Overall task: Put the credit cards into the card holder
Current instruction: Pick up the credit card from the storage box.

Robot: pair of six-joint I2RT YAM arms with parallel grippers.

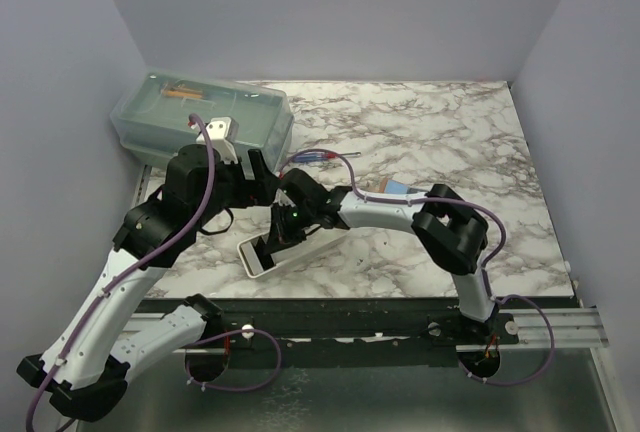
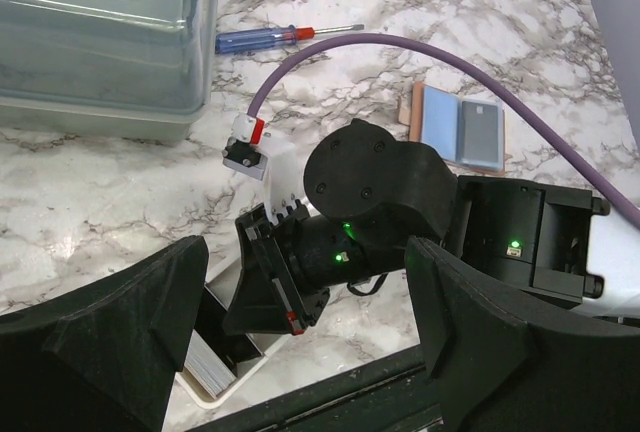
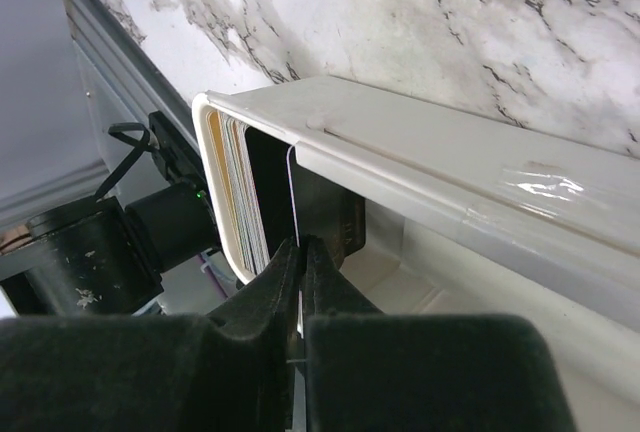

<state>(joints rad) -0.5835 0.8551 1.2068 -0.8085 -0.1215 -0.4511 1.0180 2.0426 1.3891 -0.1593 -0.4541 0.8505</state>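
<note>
While the left tool (image 2: 308,252) hung with its jaws spread wide and nothing between them, the right tool (image 3: 300,252) was pinched narrow on the top edge of one thin card (image 3: 293,197). That card stood upright inside the near end of a white tray (image 3: 420,152), just beside a stack of more cards (image 3: 235,187) packed on edge against the tray's rounded end wall. The right tool's fingers (image 3: 255,302) met on either side of the card, with only its pale edge showing between them.

The tray lay at a slant near the front edge of the marble desk (image 1: 450,132), and the right arm (image 1: 385,214) reached leftward across the desk to it. The left tool hovered above that arm's wrist, apart from the tray.

The holder (image 2: 415,112) lay flat on the desk, well apart from the tray, on the right arm's far side. Blue and grey card faces showed on top of it; whether they were tucked in or only resting there could not be told.

A blue-handled screwdriver (image 2: 285,37) lay beyond the tools, near a clear lidded bin (image 2: 100,32) at the desk's far left corner.
</note>
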